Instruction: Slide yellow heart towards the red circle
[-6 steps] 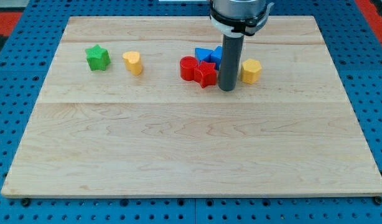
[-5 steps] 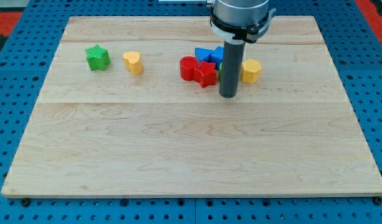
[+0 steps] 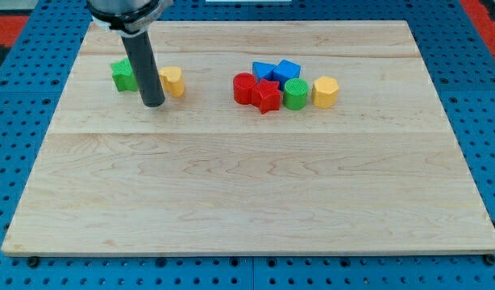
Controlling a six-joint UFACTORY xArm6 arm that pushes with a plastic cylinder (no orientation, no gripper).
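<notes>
The yellow heart (image 3: 174,81) lies in the upper left part of the wooden board. The red circle (image 3: 244,87) lies well to its right, at the left end of a cluster of blocks. My tip (image 3: 153,104) rests on the board just left of and slightly below the yellow heart, close to it; I cannot tell if they touch. The rod partly hides the green star (image 3: 122,74) on the view's left.
Beside the red circle lie a red star (image 3: 266,97), a blue triangle (image 3: 264,71), a blue cube (image 3: 288,71), a green cylinder (image 3: 296,93) and a yellow hexagon (image 3: 325,92). The board (image 3: 247,185) lies on a blue pegboard.
My tip has moved far left, from between the cluster and the yellow hexagon to beside the yellow heart. The green cylinder, hidden before, now shows. No block has visibly moved.
</notes>
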